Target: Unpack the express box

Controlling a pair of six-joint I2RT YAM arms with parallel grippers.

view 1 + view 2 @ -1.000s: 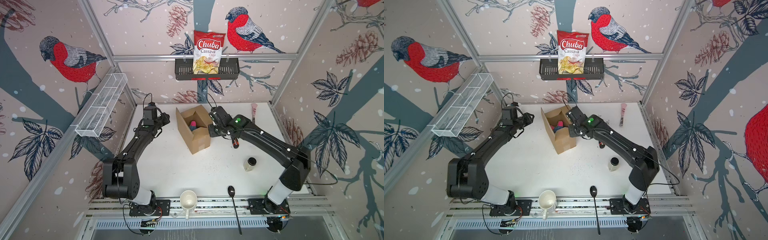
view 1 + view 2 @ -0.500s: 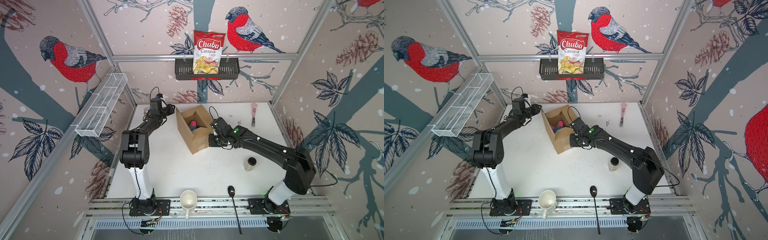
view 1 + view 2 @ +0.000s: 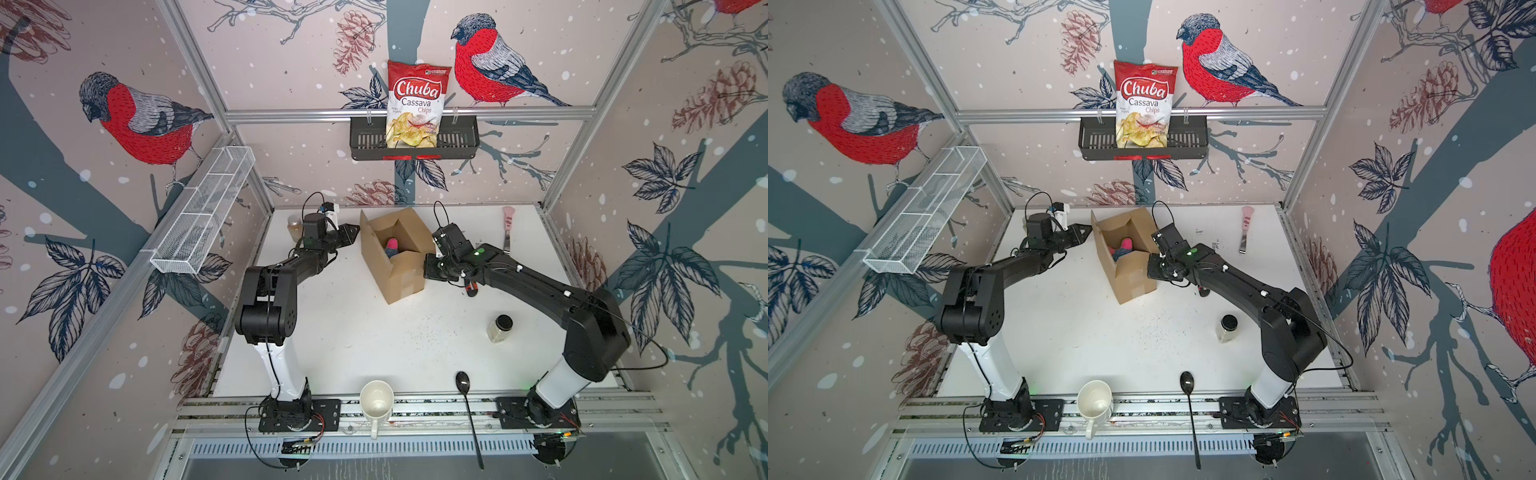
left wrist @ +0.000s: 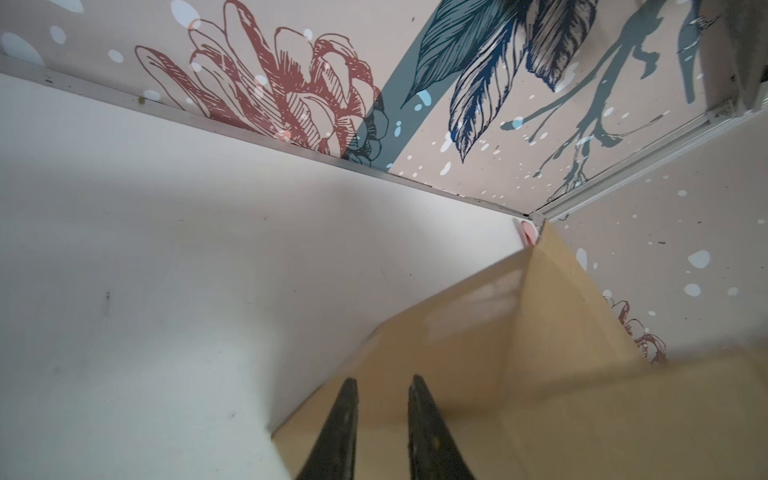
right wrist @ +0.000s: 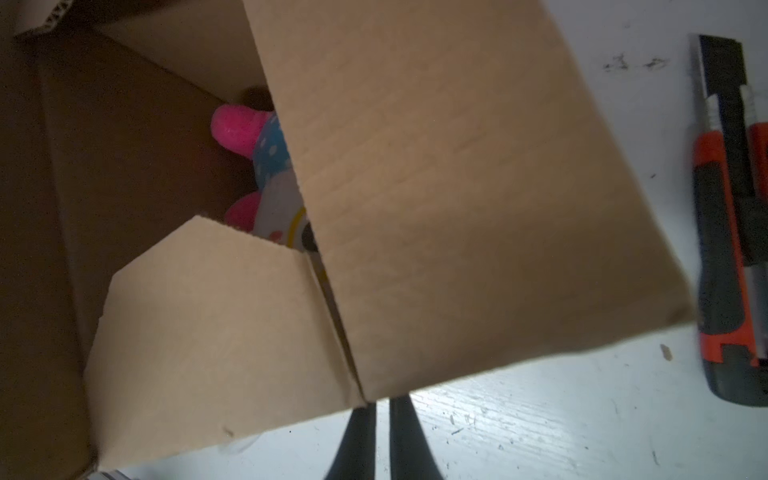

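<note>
Matt cardboard express box (image 3: 399, 270), glossy chip bag (image 3: 417, 99), smooth white tabletop (image 3: 353, 332)

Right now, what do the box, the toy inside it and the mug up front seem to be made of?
Express box: corrugated cardboard, matte brown; fluted edge shows in the right wrist view. Toy: likely plush fabric, fuzzy pink with dotted blue. Mug: probably glazed ceramic, smooth cream sheen, though plastic is possible.

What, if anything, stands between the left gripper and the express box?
Nothing visible does. In a top view the left gripper points at the left wall of the express box, close to it. The left wrist view shows only bare cardboard beyond its fingers.
</note>
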